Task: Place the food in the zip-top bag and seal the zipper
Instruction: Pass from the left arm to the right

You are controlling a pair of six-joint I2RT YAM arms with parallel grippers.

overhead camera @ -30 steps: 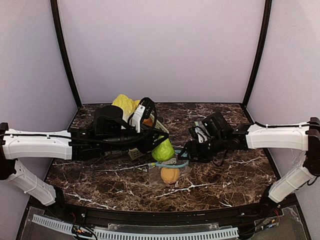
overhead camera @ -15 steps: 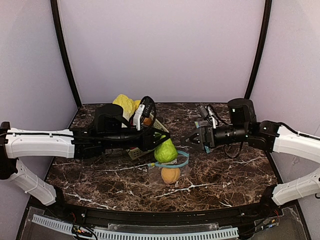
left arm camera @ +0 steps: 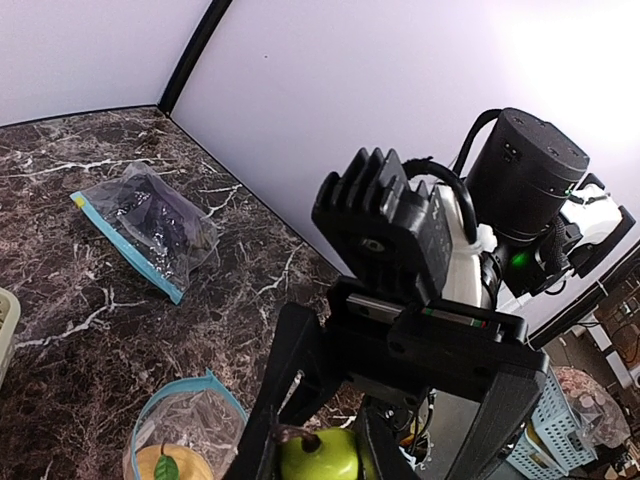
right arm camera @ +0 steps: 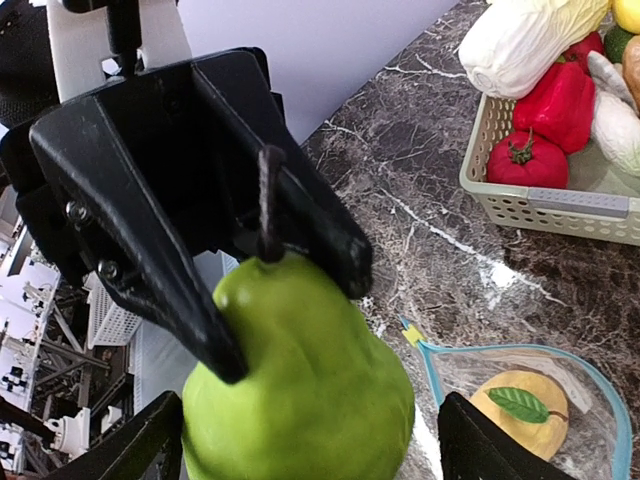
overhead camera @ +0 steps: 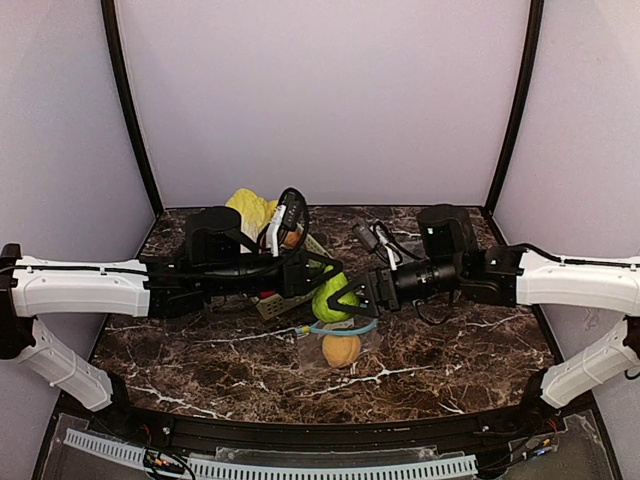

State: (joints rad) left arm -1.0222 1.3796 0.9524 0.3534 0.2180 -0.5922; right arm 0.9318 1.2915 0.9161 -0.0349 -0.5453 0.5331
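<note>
My left gripper (overhead camera: 322, 290) is shut on the small green fruit (overhead camera: 330, 296), pear-shaped with a brown stem, and holds it above the open zip-top bag (overhead camera: 352, 327). The round orange-yellow peach (overhead camera: 341, 350) lies inside that bag. In the left wrist view the fruit (left arm camera: 322, 456) sits between my fingers, above the bag (left arm camera: 190, 420). My right gripper (overhead camera: 350, 293) is open, its fingers either side of the fruit (right arm camera: 300, 385) without gripping it. The bag's blue rim (right arm camera: 520, 350) and the peach (right arm camera: 520, 405) show below. No eggplant can be made out.
A beige basket (right arm camera: 540, 205) with red peppers (right arm camera: 560, 100) and pale cabbage (right arm camera: 530, 35) stands behind the left arm. A second clear bag with dark contents (left arm camera: 150, 225) lies on the marble table (overhead camera: 450, 350). Booth walls close off the back and sides.
My right arm swung left and its open gripper now brackets the green fruit. My left gripper has kept hold of the fruit, lifting it slightly.
</note>
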